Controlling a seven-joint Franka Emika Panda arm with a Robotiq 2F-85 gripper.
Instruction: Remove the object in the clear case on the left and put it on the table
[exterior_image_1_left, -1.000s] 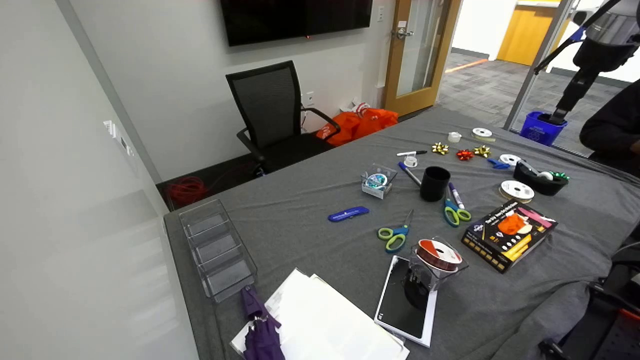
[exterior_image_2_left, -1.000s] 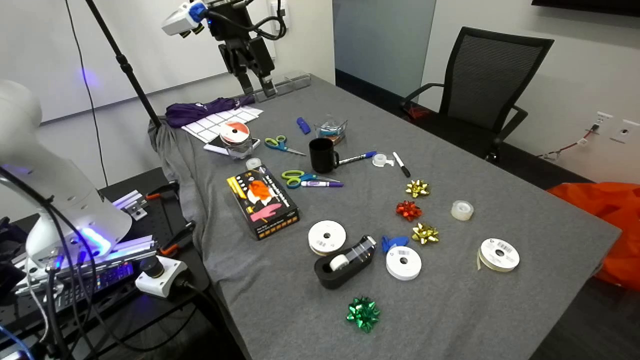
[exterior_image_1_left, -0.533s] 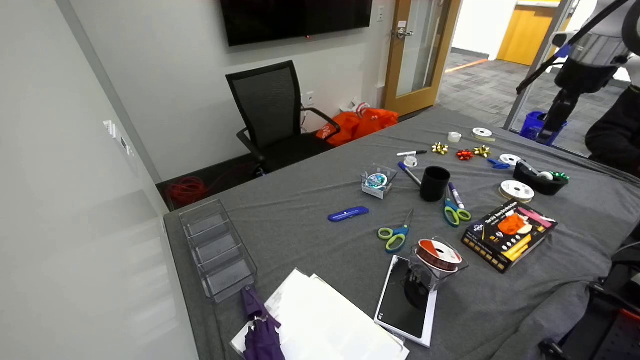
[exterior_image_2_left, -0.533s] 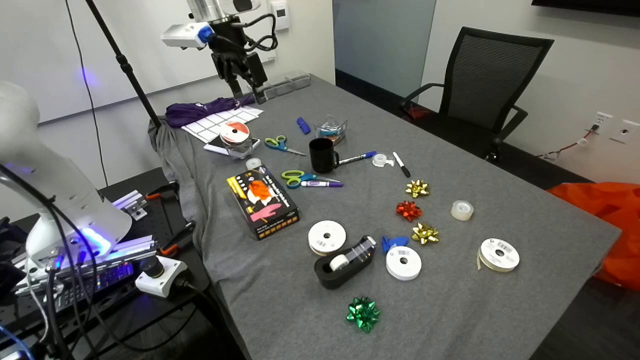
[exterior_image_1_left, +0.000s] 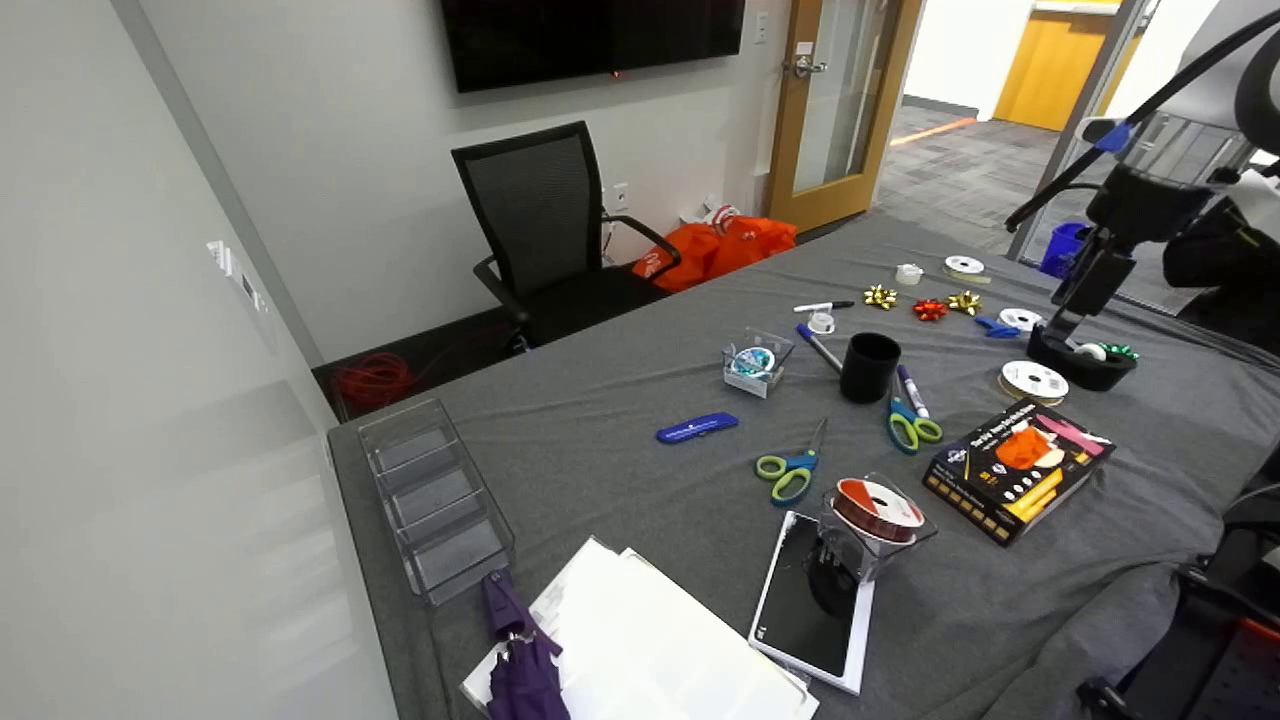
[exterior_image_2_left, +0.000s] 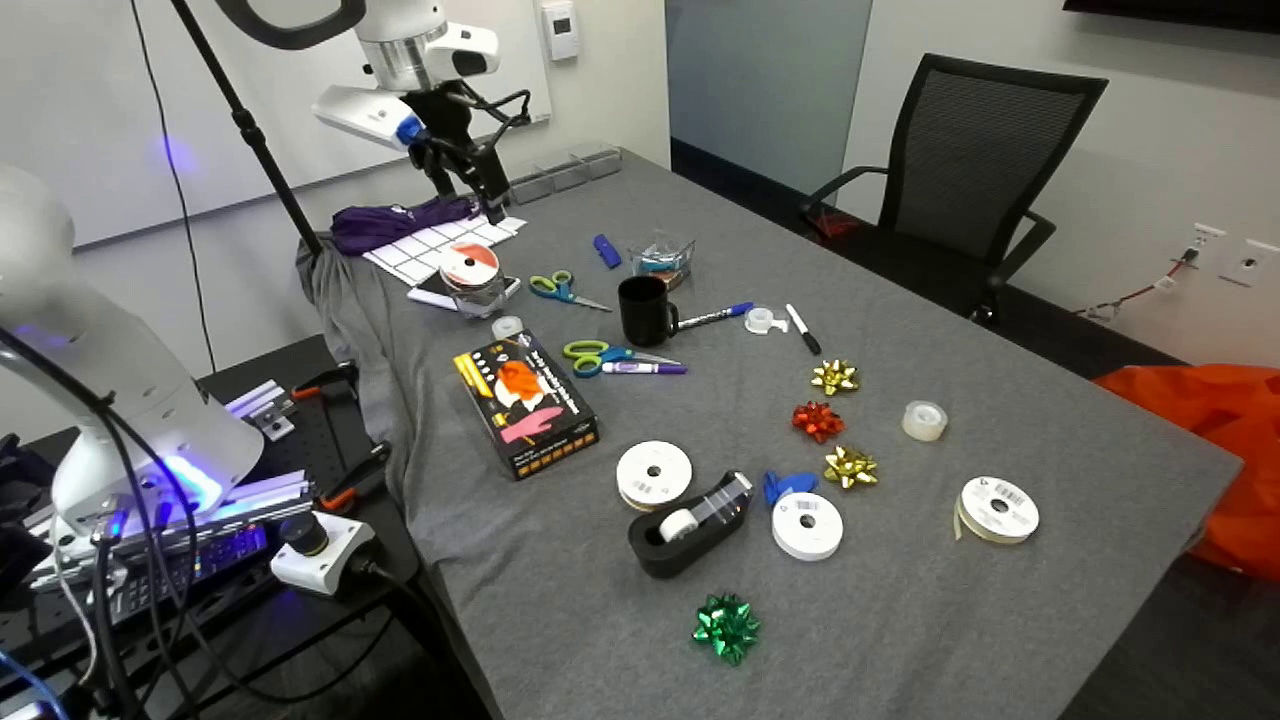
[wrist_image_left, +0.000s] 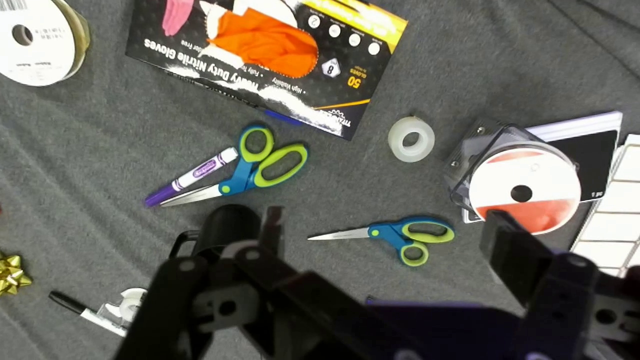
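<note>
The object is a red ribbon spool with a white-and-red face (exterior_image_1_left: 880, 508). It sits in the top of a small clear case (exterior_image_1_left: 872, 562), which stands on a white-edged black tablet box. The spool also shows in an exterior view (exterior_image_2_left: 468, 264) and at the right of the wrist view (wrist_image_left: 522, 175). The table (exterior_image_1_left: 590, 490) is draped in dark grey cloth. My gripper (wrist_image_left: 387, 224) is open with nothing between its fingers. It hangs in the air above the table, also seen in both exterior views (exterior_image_1_left: 1062, 322) (exterior_image_2_left: 470, 205). In the wrist view the right fingertip overlaps the spool's lower edge.
Green-blue scissors (wrist_image_left: 395, 237) lie below the gripper. A black mug (exterior_image_2_left: 647, 310), a glove box (exterior_image_2_left: 525, 400), a blue cutter (exterior_image_1_left: 697, 428) and another clear case (exterior_image_1_left: 757, 362) stand nearby. White papers (exterior_image_1_left: 660, 640), a purple umbrella (exterior_image_1_left: 525, 660) and a clear divided tray (exterior_image_1_left: 437, 500) lie toward one end.
The open gripper has moved down and left in both exterior views, with the arm tilting and coming further into view. The spool, its case and the other table things have not moved.
</note>
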